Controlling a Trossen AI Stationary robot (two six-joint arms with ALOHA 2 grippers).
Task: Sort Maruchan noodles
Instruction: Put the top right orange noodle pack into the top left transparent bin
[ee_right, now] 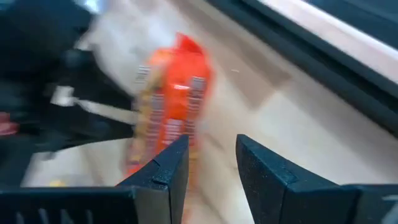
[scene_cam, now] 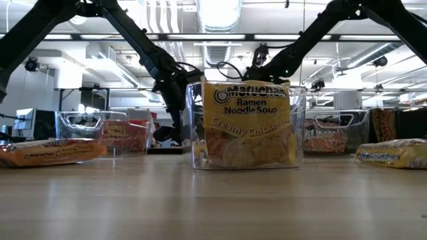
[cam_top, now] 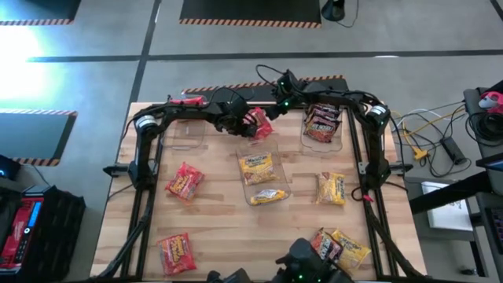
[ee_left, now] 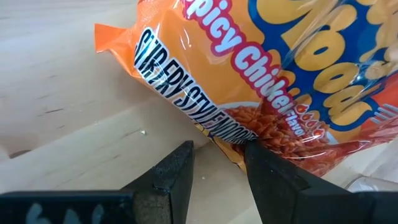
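The left gripper (cam_top: 245, 123) is at the edge of a red packet (cam_top: 259, 124) just behind the middle clear bin (cam_top: 261, 178), its fingers (ee_left: 177, 171) part open with bare table between them. The right gripper (cam_top: 281, 98) hovers close beside that packet, fingers a little apart and holding nothing. Yellow packets (cam_top: 258, 167) fill the middle bin; dark packets (cam_top: 323, 122) lie in the bin (cam_top: 343, 134) to its right. Other packets lie scattered on the bench (cam_top: 228, 228) around it.
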